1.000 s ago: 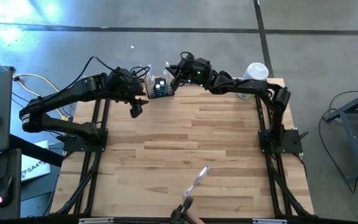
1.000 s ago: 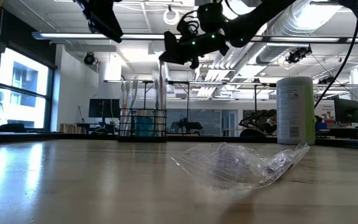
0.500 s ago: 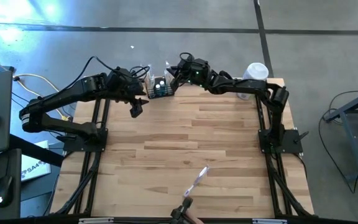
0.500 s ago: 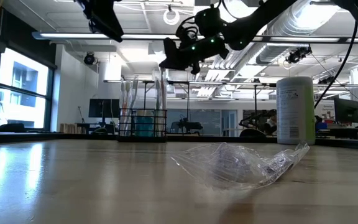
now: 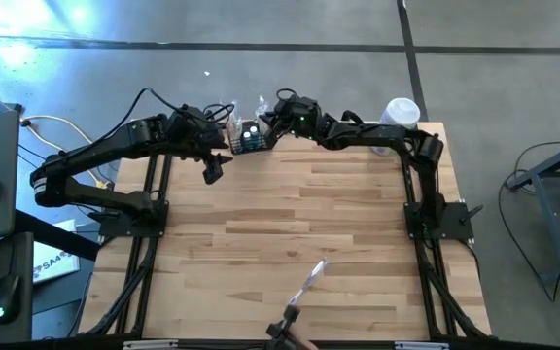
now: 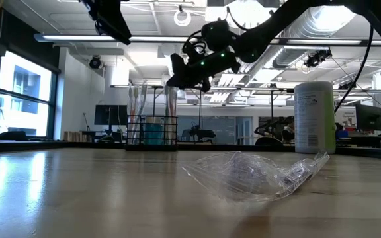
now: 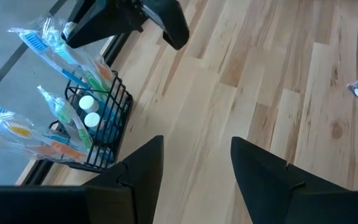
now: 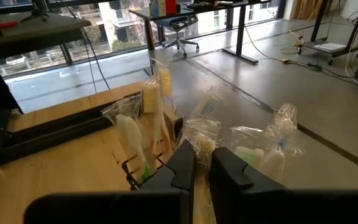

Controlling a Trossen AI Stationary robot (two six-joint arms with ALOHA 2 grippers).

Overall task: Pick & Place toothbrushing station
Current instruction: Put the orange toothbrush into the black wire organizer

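Rack (image 5: 252, 139) sits just at nine o'clock of my closed right gripper (image 5: 269, 122), nearer than the open left gripper (image 5: 213, 168).

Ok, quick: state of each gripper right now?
Left gripper: open, holding nothing, beside the toothbrushing station.
Right gripper: shut, above the station's wrapped toothbrushes; whether it pinches a wrapper cannot be told.

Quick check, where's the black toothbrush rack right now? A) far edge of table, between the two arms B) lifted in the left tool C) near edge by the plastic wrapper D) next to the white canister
A: the rack stands at the table's far edge, between both arms.
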